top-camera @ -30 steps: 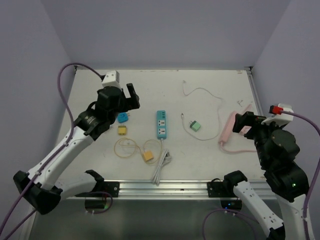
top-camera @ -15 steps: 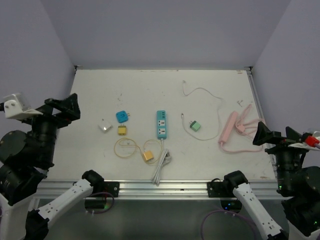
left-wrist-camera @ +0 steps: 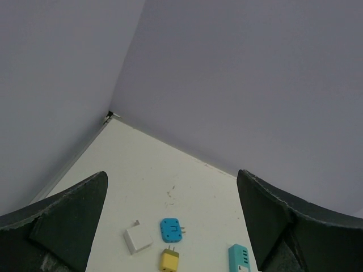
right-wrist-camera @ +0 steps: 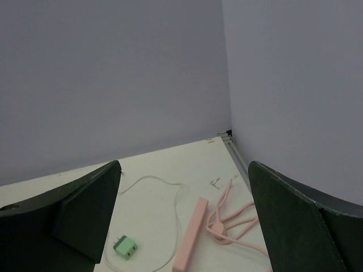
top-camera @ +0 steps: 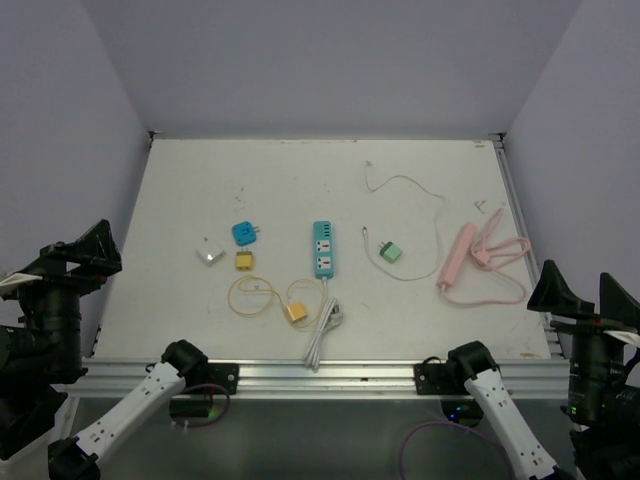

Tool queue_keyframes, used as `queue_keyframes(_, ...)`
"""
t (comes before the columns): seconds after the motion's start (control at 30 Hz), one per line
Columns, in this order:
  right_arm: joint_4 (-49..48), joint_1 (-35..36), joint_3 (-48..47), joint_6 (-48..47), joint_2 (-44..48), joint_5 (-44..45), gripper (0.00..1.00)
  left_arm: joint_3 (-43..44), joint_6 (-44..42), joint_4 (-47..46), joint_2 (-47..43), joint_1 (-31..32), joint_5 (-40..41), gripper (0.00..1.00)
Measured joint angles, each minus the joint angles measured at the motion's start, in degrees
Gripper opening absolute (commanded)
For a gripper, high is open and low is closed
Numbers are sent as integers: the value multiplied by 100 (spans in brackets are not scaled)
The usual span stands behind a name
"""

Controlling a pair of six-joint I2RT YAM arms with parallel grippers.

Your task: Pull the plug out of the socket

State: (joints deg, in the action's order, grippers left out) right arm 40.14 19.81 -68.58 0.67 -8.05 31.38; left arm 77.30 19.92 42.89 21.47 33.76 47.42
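**Both claws wide open and empty, strip looks bare of plugs**

Top view: the teal power strip (top-camera: 323, 250) lies mid-tabletop (top-camera: 300, 180) with its long axis running straight away from the arm bases. Its cord trails off the near end. Left of the strip sit a blue plug (top-camera: 244, 233), a yellow plug (top-camera: 244, 261) and, further left, a white plug (top-camera: 209, 252). All three are apart from the strip. A green plug (top-camera: 390, 251) lies to the right of the strip, with a pink strip (top-camera: 455, 258) beyond it. An orange plug (top-camera: 295, 312) sits nearer the bases than the strip, slightly left. The left claw (top-camera: 78, 252) hangs well out to the strip's left, off the tabletop edge. The right claw (top-camera: 583, 288) is just as far to the right. Both are spread fully and hold nothing. I'd say the left arm is nearer the loose plugs (and roughly level with the strip). The sockets look empty to me, though they're too small to be sure.

Left wrist view: its fingers (left-wrist-camera: 62, 218) frame the blue, yellow and white plugs. Only the far end of the teal strip shows, cut off by the bottom edge.

Right wrist view: its fingers (right-wrist-camera: 79, 221) frame the green plug and the pink strip. The teal strip isn't in shot at all.
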Motion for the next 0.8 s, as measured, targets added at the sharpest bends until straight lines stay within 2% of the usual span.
queue_keyframes(0.8, -293, 0, 444, -133, 59, -94, 99, -461, 203, -70, -179, 2, 466, 100)
